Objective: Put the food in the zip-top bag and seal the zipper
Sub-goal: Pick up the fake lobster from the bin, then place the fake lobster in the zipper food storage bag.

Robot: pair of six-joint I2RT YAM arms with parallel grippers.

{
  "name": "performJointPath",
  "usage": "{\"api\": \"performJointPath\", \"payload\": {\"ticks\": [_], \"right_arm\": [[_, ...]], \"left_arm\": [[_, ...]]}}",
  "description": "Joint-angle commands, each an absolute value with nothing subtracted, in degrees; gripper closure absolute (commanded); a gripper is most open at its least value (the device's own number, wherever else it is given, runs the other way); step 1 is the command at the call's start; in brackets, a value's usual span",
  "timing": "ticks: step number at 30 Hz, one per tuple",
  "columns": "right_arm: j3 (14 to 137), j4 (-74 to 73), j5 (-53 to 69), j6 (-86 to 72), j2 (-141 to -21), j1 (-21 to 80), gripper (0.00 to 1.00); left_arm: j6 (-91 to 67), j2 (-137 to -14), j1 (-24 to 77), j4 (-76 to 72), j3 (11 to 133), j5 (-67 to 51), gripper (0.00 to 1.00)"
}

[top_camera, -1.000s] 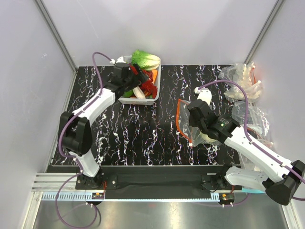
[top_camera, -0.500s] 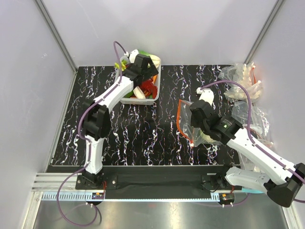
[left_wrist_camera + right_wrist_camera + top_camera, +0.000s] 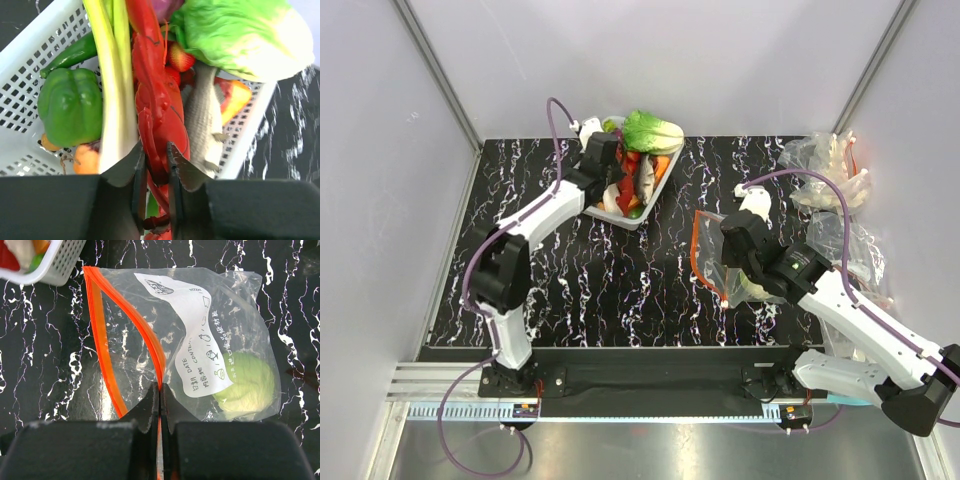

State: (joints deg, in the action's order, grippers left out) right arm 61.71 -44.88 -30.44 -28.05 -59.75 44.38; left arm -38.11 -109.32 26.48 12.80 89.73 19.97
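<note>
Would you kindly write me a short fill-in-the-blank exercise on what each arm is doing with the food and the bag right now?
1. The round, pale green ____ lies inside the bag.
2. The left fingers pinch the long red ____ in the basket.
3. The right fingers are shut on the bag's orange ____, holding the mouth open.

Missing words: cabbage; lobster; zipper.

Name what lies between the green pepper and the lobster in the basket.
The leek: in the left wrist view its pale stalk runs between the pepper and the lobster.
</note>
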Motion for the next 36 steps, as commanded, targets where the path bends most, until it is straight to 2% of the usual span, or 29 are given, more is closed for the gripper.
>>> {"api": "performJointPath", "payload": {"ticks": [1, 6, 9, 12, 16, 22, 28, 36], "right_arm": [[62.75, -43.86, -30.94, -27.69, -58.97, 43.86, 1.00], [63.02, -43.51, -30.76, -27.69, -59.59, 43.77, 1.00], [63.46, -43.33, -30.76, -27.42, -60.47, 43.77, 1.00], [63.72, -42.81, -30.50, -27.25, -61.43, 43.77, 1.00], [64.07, -41.66, -29.53, -27.16, -62.05, 43.77, 1.00], [64.42, -39.56, -30.32, -24.44, -62.49, 43.77, 1.00], [63.55, -36.83, -30.85, -23.64, -63.02, 43.77, 1.00], [63.02, -35.68, -32.25, -23.64, -63.02, 43.77, 1.00]], "left_arm": [[-30.43, -100.73, 27.25, 1.77, 86.23, 15.48, 0.89], [-28.83, -94.23, 27.25, 2.11, 82.19, 12.31, 0.99], [-28.48, -89.57, 27.25, 2.03, 77.37, 12.65, 1.00], [-27.08, -83.69, 27.25, -4.01, 72.18, 12.66, 1.00], [-21.36, -75.52, 27.25, -9.85, 64.35, 1.70, 1.00], [-24.60, -68.49, 26.89, -0.18, 62.67, -13.41, 1.00], [-29.35, -59.09, 26.81, 3.16, 52.57, -27.47, 1.00], [-35.76, -48.79, 27.07, 12.38, 48.34, -38.92, 1.00]]}}
